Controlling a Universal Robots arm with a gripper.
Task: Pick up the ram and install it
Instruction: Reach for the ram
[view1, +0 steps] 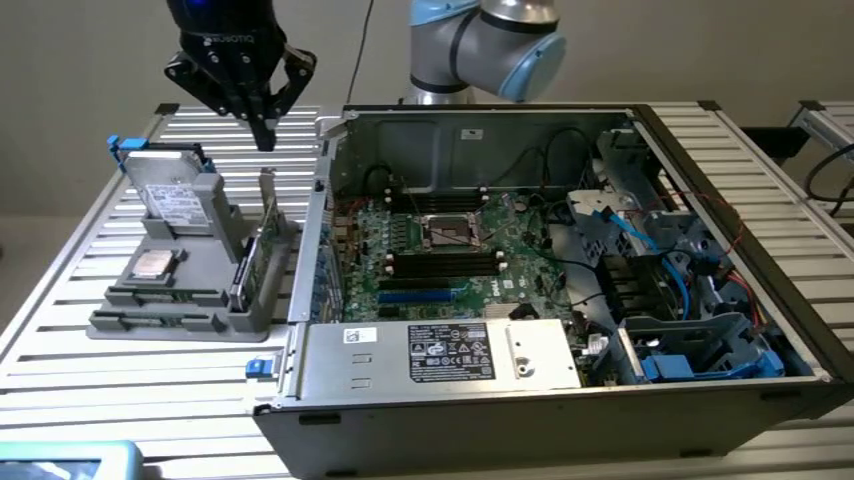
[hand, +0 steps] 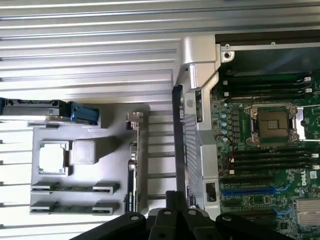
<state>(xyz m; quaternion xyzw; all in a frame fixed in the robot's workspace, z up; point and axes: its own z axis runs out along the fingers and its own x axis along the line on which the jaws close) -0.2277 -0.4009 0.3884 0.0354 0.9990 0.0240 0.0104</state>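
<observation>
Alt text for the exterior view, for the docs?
A robot arm's shut gripper hangs above a gray parts holder on a slatted metal table, holding nothing. To the exterior view's right of the holder, an open computer case lies with its motherboard exposed.

Above the grey holder (view1: 160, 328) on the table (view1: 54, 300) you have open air, and the end effector (view1: 264, 135) hangs there. The upright hard drive (view1: 174, 192) and the standing card (view1: 271, 245) rise from it; the case wall (view1: 320, 225) stands just beside the card, between holder and motherboard (view1: 441, 255), which lies uncovered from above, cables (view1: 634, 235) crowding the exterior view's right
</observation>
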